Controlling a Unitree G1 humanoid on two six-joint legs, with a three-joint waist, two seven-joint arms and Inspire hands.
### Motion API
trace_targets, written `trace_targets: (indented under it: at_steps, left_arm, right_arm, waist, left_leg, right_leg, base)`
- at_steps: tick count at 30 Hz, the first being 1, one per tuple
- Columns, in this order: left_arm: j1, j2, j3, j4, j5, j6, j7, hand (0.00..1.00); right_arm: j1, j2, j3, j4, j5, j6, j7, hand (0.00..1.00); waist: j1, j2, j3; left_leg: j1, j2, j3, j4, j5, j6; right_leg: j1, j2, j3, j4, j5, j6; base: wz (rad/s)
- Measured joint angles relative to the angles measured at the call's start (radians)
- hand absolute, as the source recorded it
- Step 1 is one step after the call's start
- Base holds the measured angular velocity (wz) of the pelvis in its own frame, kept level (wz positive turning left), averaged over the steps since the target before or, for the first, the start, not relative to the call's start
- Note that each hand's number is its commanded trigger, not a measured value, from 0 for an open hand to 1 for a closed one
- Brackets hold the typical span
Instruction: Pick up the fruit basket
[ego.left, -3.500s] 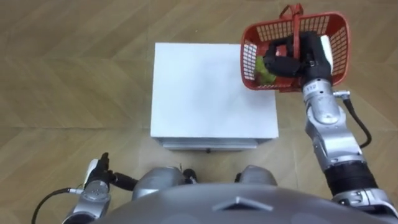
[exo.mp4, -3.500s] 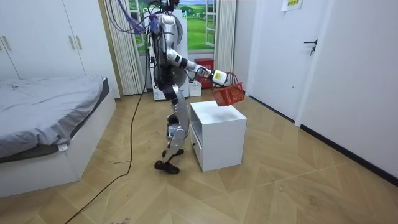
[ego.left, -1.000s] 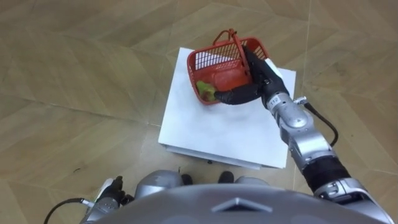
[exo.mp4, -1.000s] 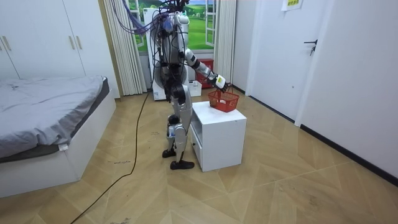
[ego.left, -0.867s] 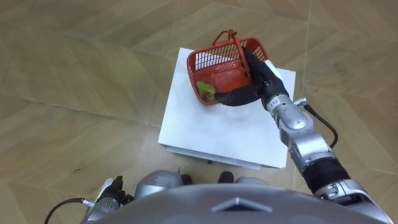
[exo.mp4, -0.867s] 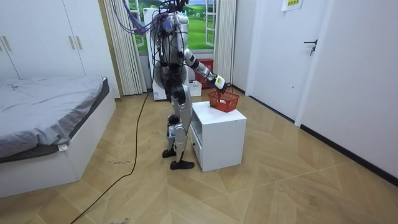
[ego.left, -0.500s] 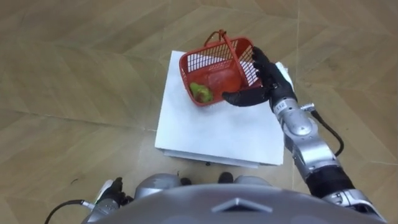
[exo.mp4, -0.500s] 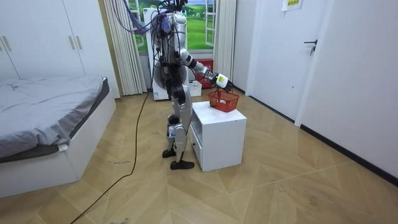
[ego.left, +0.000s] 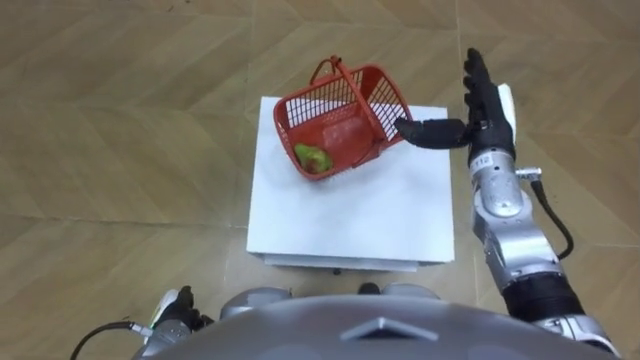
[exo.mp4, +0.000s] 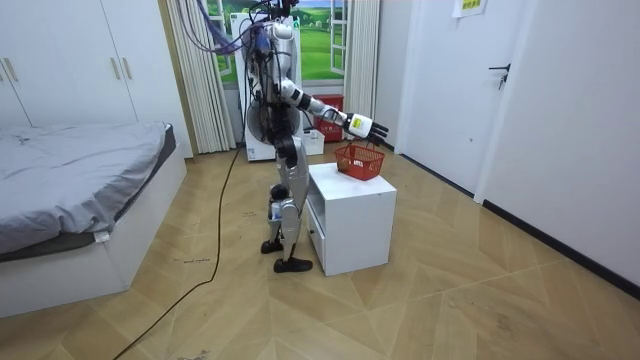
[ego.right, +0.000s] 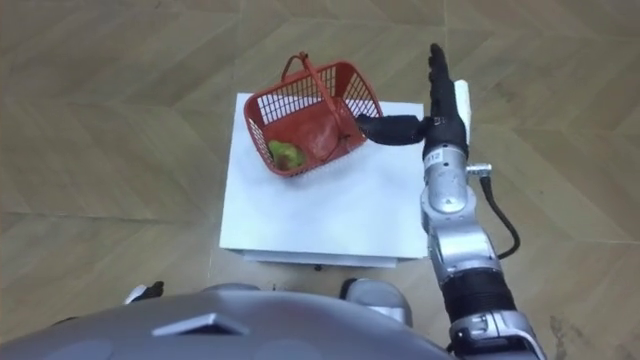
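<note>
Since a second ago: right robot hand (ego.left: 482, 125) has let go of the fruit basket (ego.left: 322, 100) and stayed close by its right side; it was curled round the basket's near wall then.

Now: fingers straight and spread wide, holding nothing, thumb pointing at the basket's right corner. Touching or just short of it, can't tell. Basket sits on the far half of the white worktop (ego.left: 350, 215), handle (ego.left: 352, 88) up and free, green fruit (ego.left: 313, 157) in the low left corner. Left robot hand (ego.left: 165, 310) hangs low by the body; finger state unreadable.

Risks, as judged:
- Thumb nudging that corner could slide the basket toward the far edge.
- Closing on the mesh wall instead of the handle would likely tip it on lifting, and the fruit could roll out.
- Fruit loads one side, so an off-centre grip on the handle would probably let it swing.
</note>
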Motion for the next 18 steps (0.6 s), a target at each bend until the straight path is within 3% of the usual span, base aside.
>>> trace_targets:
  at_steps: [5,7,12,15,18]
  left_arm:
    - [-0.001,0.003,0.018,-0.01,0.0,-0.007,-0.002,0.0]
    - [0.001,0.005,0.027,-0.026,-0.007,-0.013,0.0,0.0]
    - [0.005,0.006,0.061,-0.029,-0.013,-0.032,0.012,0.0]
    - [0.008,0.009,0.1,-0.029,-0.013,-0.03,0.017,0.0]
    - [0.021,0.006,0.11,-0.027,-0.011,-0.028,0.017,0.0]
  right_arm:
    - [0.027,-0.011,-0.045,-0.019,-0.007,-0.001,-0.03,0.0]
    - [0.045,-0.02,-0.045,0.022,-0.028,-0.023,-0.041,0.0]
    - [0.103,-0.019,-0.06,0.143,-0.064,-0.025,-0.044,0.0]
    - [0.105,-0.021,-0.097,0.353,-0.079,-0.03,-0.043,0.0]
    - [0.124,-0.03,-0.121,0.523,-0.069,-0.008,-0.029,0.0]
  waist:
    - [-0.009,-0.004,-0.0026]
    - [-0.01,-0.011,-0.0052]
    - [-0.026,-0.017,-0.0044]
    - [-0.033,-0.021,-0.0046]
    - [-0.029,-0.024,-0.0056]
  left_leg:
    - [0.003,0.001,0.006,-0.001,0.0,0.0]
    - [0.007,0.002,0.021,-0.001,0.0,0.0]
    - [0.025,0.005,0.032,-0.005,-0.003,-0.006]
    - [0.039,0.01,0.032,-0.018,-0.006,-0.009]
    - [0.044,0.012,0.033,-0.021,-0.007,-0.011]
  right_leg:
    - [-0.004,0.001,0.004,0.0,0.0,0.0]
    - [-0.004,0.003,0.013,0.0,0.0,0.0]
    - [0.019,0.008,0.03,-0.015,0.0,0.0]
    - [0.025,0.015,0.031,-0.014,0.0,-0.003]
    - [0.027,0.018,0.033,-0.015,0.0,-0.004]
  base:
    - [-0.02]
    - [-0.12]
    - [-0.09]
    - [-0.02]
    - [-0.02]
